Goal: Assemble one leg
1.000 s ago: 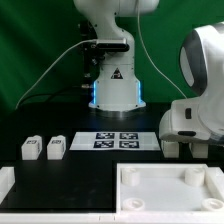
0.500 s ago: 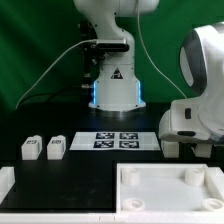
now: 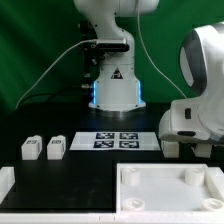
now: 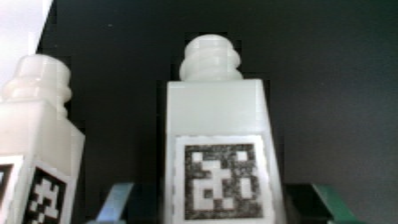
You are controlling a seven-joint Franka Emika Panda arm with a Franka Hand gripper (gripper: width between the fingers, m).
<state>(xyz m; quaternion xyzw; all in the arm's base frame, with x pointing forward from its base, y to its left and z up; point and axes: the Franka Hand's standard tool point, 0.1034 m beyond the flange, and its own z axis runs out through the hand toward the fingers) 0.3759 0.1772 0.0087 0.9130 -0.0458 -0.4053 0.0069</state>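
Presently, starting from the exterior view's left, a white bracket-like part [image 3: 6, 182] lies at the near table edge, well left of the marker board [image 3: 118, 140] and closer to the camera than it. Next, a spare leg [image 3: 30, 149] and its twin [image 3: 55, 148] lie side by side on the dark table [image 3: 90, 172], left of the marker board and apart from it, each with a dark tag on its top face. Directly behind the marker board rises the robot base [image 3: 112, 85]. In front of the board and towards its right lies the large white panel [image 3: 165, 192], with round sockets at its far corners. Just right of the marker board the arm [image 3: 200, 80] hangs low over the table; two small white stubs [image 3: 171, 148] show beneath its shell, too hidden to identify. In the wrist view, the leg [image 4: 217, 120] lies flat, knob pointing away, tag towards the camera, between the dark fingers [image 4: 121, 200] of the gripper [image 4: 214, 203], one finger at each side of its lower body. I cannot tell whether the pads press on it. A second leg [image 4: 36, 130] lies just beside it, flat, not touching.
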